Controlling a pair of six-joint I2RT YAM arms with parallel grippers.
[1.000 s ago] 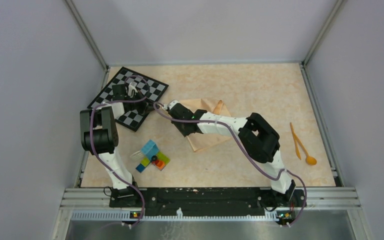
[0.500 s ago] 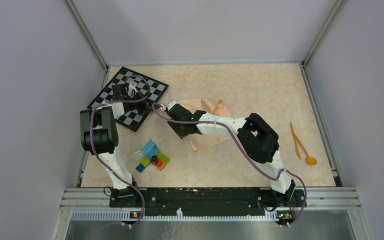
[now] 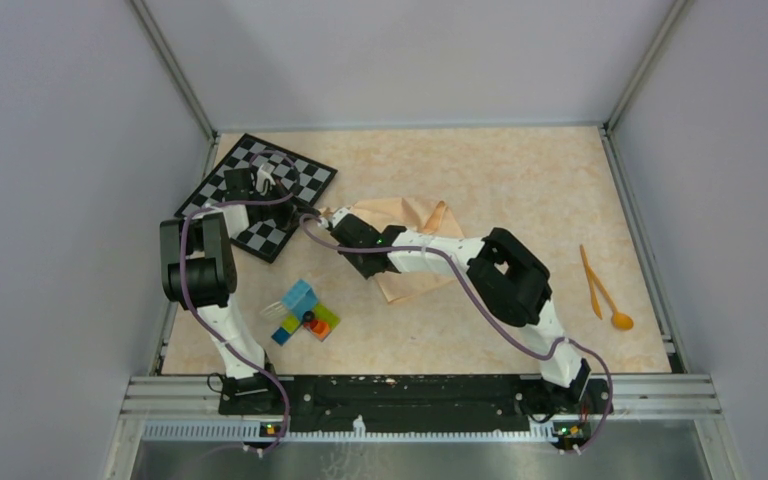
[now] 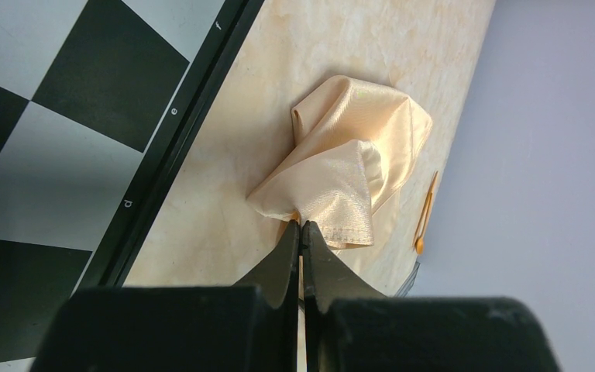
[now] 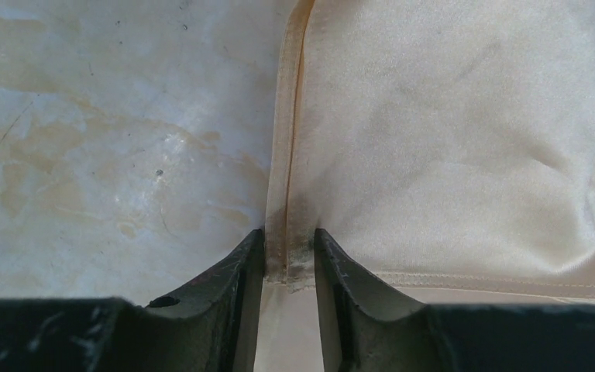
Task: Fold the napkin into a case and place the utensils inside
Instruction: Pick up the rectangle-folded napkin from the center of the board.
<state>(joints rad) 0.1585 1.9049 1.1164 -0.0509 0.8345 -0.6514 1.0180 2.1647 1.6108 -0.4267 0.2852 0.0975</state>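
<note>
Napkin (image 5: 449,139): it lies rumpled and partly doubled over on the table (image 3: 520,170), just right of the checkered board (image 3: 295,175); we judge it is not yet a case.
Right gripper (image 5: 289,248): reaching toward the board, low over the cloth's board-side edge. Its jaws stand narrowly apart astride the hem (image 5: 283,155). We cannot tell whether they already pinch it.
Left gripper (image 4: 301,226): it hangs above the board with its fingers pressed together and holds a gathered corner of the napkin.
Utensils (image 3: 600,285): two slim orange pieces, one a spoon, lie well to the right of the board, beyond the napkin, untouched.
Step in hand: we take it to be catching the hem so that this side can be drawn over into a fold.
Doing it well: we would close on both layers at the stitched corner, lift only enough to free the cloth, then carry it flat and straight so the crease runs parallel to the hem. A slack pinch on this slippery fabric could let one layer slide out.
Edges: the board's raised dark rim sits near the hem, so we would pull away from the board, not toward it.
Open room: bare table stretches beyond the board and to its right past the napkin. The toy bricks (image 3: 302,312) crowd the near side of the board.
</note>
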